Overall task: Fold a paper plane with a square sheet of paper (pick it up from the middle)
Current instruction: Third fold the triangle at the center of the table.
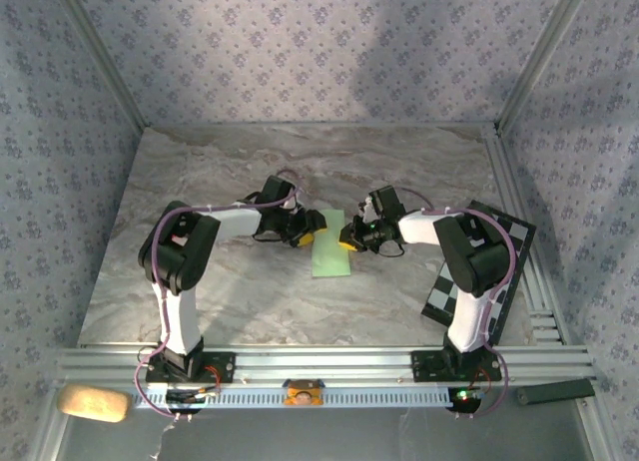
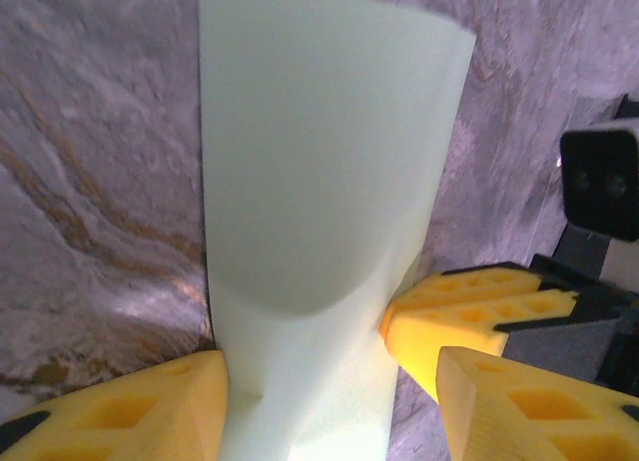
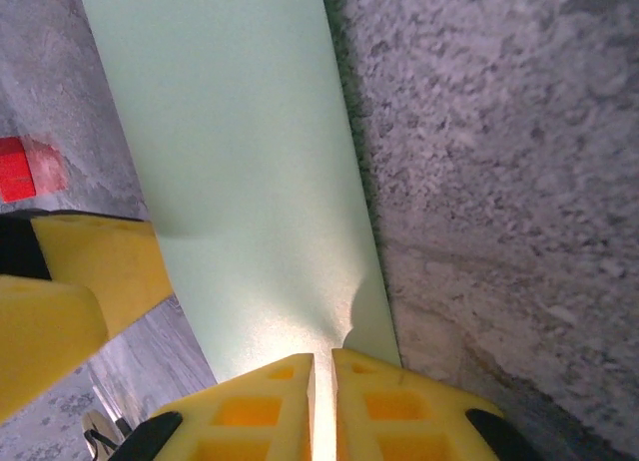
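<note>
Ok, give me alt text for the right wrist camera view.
The right tool is pinched shut on the near edge of a light green sheet of paper stretching away over a marble table. A small red square sits at the picture's left edge.

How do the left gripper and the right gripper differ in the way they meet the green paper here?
The left gripper has its jaws apart, straddling the green paper; the right gripper has its jaws closed on the paper's edge. In the top view, the left gripper sits at the paper's left edge and the right gripper at its right edge. Both are yellow at the tips and sit low, close together at the paper.
</note>
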